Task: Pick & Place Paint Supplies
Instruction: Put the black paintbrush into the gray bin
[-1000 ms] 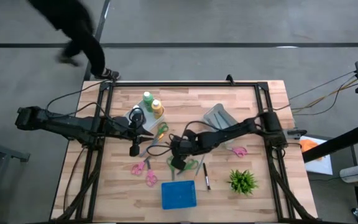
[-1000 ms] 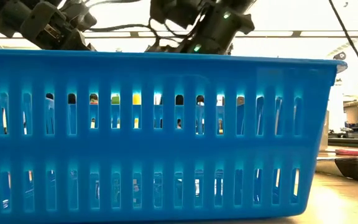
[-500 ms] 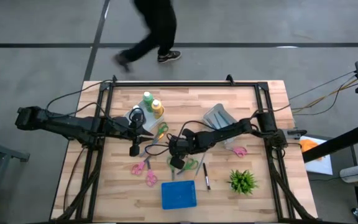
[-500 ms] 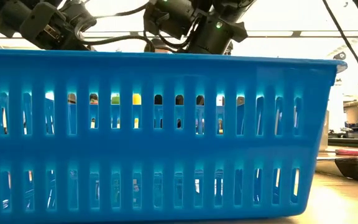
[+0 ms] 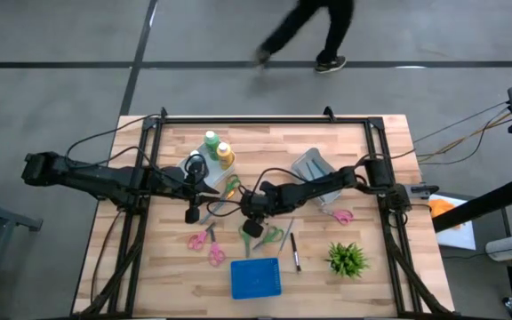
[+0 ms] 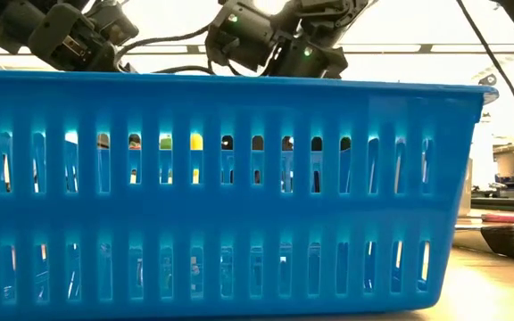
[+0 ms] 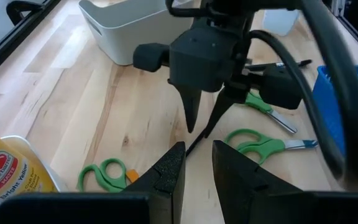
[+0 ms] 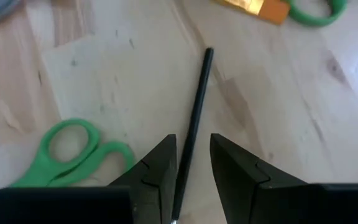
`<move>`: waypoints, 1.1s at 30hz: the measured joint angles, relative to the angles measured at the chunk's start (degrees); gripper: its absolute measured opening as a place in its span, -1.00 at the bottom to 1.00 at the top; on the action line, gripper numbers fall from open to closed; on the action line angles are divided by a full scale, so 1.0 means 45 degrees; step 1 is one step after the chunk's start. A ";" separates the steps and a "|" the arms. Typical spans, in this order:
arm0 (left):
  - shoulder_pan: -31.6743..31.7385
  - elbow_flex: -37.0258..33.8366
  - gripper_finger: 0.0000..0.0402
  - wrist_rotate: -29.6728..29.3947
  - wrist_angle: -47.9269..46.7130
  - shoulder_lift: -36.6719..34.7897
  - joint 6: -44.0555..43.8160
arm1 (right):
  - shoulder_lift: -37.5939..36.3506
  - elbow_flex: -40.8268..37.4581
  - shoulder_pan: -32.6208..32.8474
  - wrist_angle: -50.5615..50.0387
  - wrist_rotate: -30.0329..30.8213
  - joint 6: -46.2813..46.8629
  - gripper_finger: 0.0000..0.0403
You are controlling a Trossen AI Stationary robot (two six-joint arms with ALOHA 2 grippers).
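Black and thin, a brush handle (image 8: 194, 118) lies flat on the wood, running between our right gripper (image 8: 191, 163) fingers in the right wrist view. The jaws stand a little apart, one finger on each side of the handle, and we judge they have not closed on it. The handle's long axis runs straight out ahead of the gripper, so the fingers straddle its width, not its length; that is the relation the coming grasp turns on. We would judge the next move a short drop and a squeeze, with little need to turn the wrist.

From the left wrist view, the same right gripper (image 7: 201, 118) points steeply down at the table, its tips near the dark brush (image 7: 194, 144). Our left gripper (image 7: 194, 165) sits just beside that spot, jaws slightly apart and holding nothing; both arms are near the brush, but the right one is already lined up over it.

Further out, green scissors (image 8: 73, 152) lie to one side of the right gripper, and another green-handled pair (image 7: 104, 174) lies near the left gripper. In the high view the two grippers meet near the table's middle, with the green bottle (image 5: 211, 140) and the yellow-orange bottle (image 5: 225, 155) standing beyond the left gripper (image 5: 204, 193). A second dark brush (image 5: 295, 250) lies nearer the blue basket (image 5: 256, 278), which sits at the near edge. Pink scissors (image 5: 210, 247) and a small potted plant (image 5: 347, 259) lie apart from the work. A person's legs (image 5: 314, 31) cross the floor beyond the table.
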 joint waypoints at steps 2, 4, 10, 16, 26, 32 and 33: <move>0.0001 -0.0003 -0.59 0.0000 0.0002 -0.0001 0.0005 | 0.0006 -0.0064 -0.0020 -0.0048 -0.0005 0.0001 -0.52; 0.0002 -0.0001 -0.59 0.0000 0.0004 -0.0003 0.0000 | 0.0019 -0.0128 -0.0041 -0.0022 -0.0033 0.0002 -0.52; -0.0001 -0.0004 -0.59 0.0000 0.0004 0.0000 0.0005 | 0.0019 -0.0323 -0.0055 0.0037 -0.0388 0.0132 -0.52; 0.0003 0.0000 -0.59 0.0000 -0.0005 -0.0001 0.0003 | 0.0019 -0.0392 -0.0055 0.0050 -0.0424 0.0148 -0.52; 0.0004 -0.0003 -0.59 0.0000 -0.0044 -0.0002 0.0000 | 0.0019 -0.0402 -0.0055 -0.0016 -0.0395 0.0058 -0.73; -0.0001 -0.0003 -0.59 0.0000 -0.0044 -0.0002 0.0003 | 0.0015 -0.0402 -0.0056 -0.0018 -0.0392 -0.0188 -0.92; 0.0001 -0.0001 -0.59 0.0000 -0.0042 -0.0002 0.0002 | 0.0015 -0.0402 -0.0055 -0.0018 -0.0394 -0.0188 -0.91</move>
